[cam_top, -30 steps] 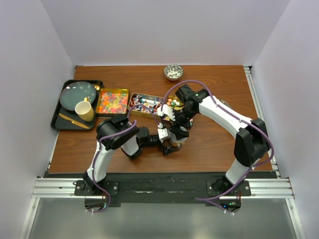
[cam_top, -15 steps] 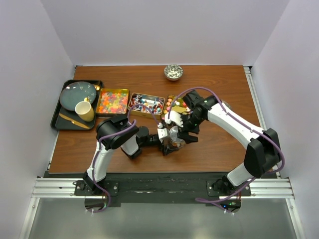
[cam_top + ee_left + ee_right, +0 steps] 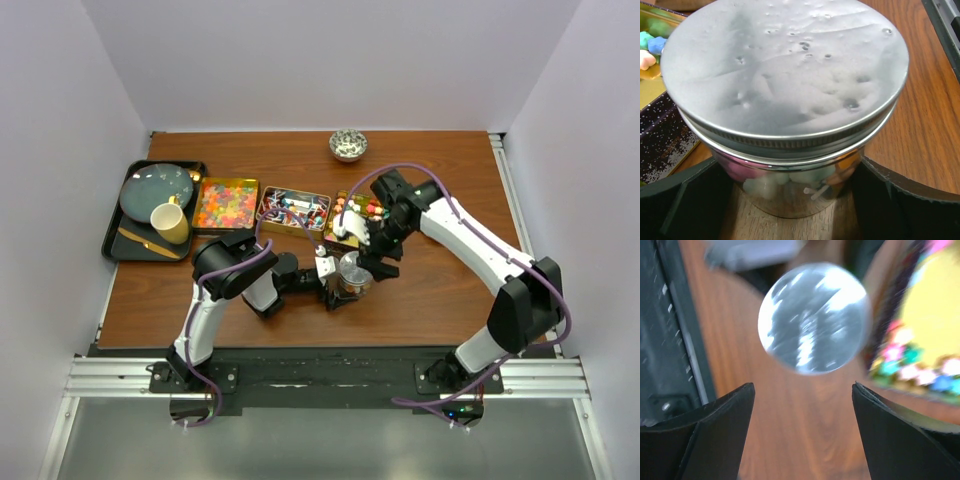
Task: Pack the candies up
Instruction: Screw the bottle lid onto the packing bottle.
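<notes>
A glass jar (image 3: 352, 273) with a silver screw lid (image 3: 785, 70) stands on the table, with pink, white and orange candies (image 3: 765, 182) showing through its glass. My left gripper (image 3: 343, 281) is shut on the jar; its black fingers (image 3: 690, 200) press both sides. My right gripper (image 3: 373, 257) hangs open and empty just right of the jar, and in the right wrist view the lid (image 3: 812, 317) lies ahead of the gripper (image 3: 802, 387). Three open tins hold more candies: gummies (image 3: 226, 204), wrapped pieces (image 3: 292, 211) and coloured stars (image 3: 355, 212).
A black tray (image 3: 118, 238) at the left carries a dark plate, a yellow cup (image 3: 170, 223) and cutlery. A small patterned bowl (image 3: 348, 145) sits at the far edge. The star tin (image 3: 920, 355) lies close to the jar's far side.
My right gripper has drawn back off the jar lid, up and to the right, leaving the lid uncovered. The left gripper and the jar have stayed put.
</notes>
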Robot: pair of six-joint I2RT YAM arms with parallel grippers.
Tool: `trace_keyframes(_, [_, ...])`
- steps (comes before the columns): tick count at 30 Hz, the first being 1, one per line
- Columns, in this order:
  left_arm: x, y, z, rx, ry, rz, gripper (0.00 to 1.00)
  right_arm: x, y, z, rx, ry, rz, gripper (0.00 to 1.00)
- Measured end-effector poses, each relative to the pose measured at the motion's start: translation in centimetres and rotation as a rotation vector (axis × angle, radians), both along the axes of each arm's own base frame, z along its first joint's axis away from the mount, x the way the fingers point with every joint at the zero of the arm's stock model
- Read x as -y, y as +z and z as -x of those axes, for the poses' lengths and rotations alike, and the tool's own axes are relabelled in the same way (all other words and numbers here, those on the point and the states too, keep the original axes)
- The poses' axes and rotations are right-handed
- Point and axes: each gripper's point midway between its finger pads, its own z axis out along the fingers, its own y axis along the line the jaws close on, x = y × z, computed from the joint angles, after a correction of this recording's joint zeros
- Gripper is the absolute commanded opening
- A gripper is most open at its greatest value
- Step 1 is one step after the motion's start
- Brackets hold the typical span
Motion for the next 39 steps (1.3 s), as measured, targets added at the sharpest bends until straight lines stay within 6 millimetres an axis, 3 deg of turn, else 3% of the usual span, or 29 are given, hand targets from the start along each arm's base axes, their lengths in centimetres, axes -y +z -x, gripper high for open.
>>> trace_keyframes(3, [0.0,0.0,-0.1,0.001,-0.004,-0.001,0.00,-1.6,1.1,-1.7,0.039,0.009,-0.052,0.99])
trace_keyframes(6, [0.0,0.0,-0.1,0.002,-0.008,-0.002,0.00,-2.7,1.2,-2.1,0.047,0.052,-0.075,0.99])
trace_keyframes(16, [0.1,0.0,-0.1,0.001,-0.014,-0.004,0.00,-4.9,-1.5,-0.9,-0.004,0.231,-0.044,0.99])
trace_keyframes(31, [0.1,0.0,-0.2,0.001,-0.019,-0.003,0.00,-4.7,-2.0,-0.9,0.000,0.260,-0.034,0.99])
trace_keyframes(39, [0.1,0.0,-0.2,0.001,-0.019,-0.004,0.00,-3.7,-2.6,-0.9,0.048,0.264,-0.005,0.99])
